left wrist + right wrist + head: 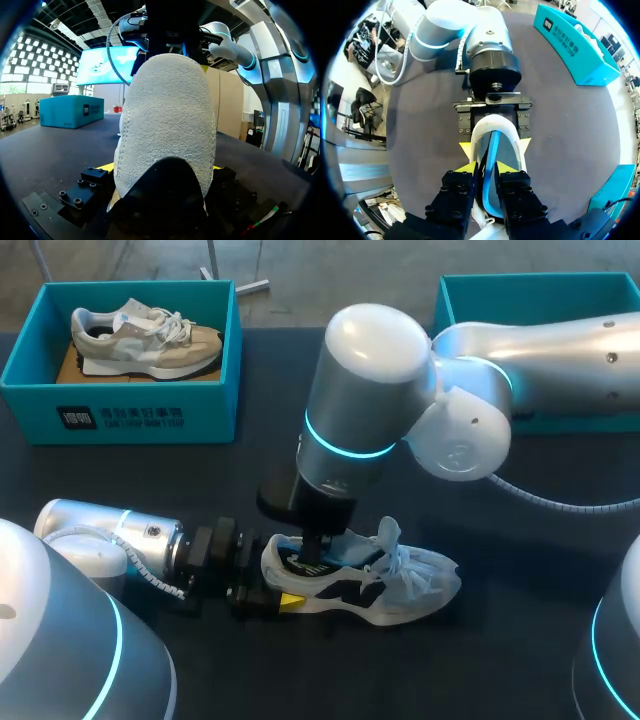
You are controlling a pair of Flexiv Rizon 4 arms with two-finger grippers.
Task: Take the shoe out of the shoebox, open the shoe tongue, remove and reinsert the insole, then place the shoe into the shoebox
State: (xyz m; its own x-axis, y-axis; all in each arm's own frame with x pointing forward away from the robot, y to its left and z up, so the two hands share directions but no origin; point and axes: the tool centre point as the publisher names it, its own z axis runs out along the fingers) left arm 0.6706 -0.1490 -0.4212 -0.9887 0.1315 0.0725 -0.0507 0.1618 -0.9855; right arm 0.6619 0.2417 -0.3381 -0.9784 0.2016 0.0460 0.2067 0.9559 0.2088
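Clamping the heel from both sides, the left gripper (278,582) lies low in the lower left of the head view, its yellow fingertips (465,148) pressed against the white mesh sneaker with black side panels (400,585). This hold seems meant to anchor the sneaker on the dark table (100,480) while the other arm works inside it. The sneaker sits upright in the lower middle of the frame, outside any box, with its toe towards the right and its laces loose. In the left wrist view its knitted heel fills the space between that gripper's fingers. Just above, the right gripper (318,545) drops steeply from the big silver elbow into the sneaker's mouth. From the right wrist view its fingers (469,167) stand close together, and they appear to pinch the edge of the thin blue insole (492,150) that curves up out of the heel, a grip suited to drawing it out or feeding it back. Well apart, in the upper left, the teal cardboard shoebox (120,410) holds a second, beige suede shoe (140,335). Another teal box (540,280) shows in the upper right, partly behind the right arm.
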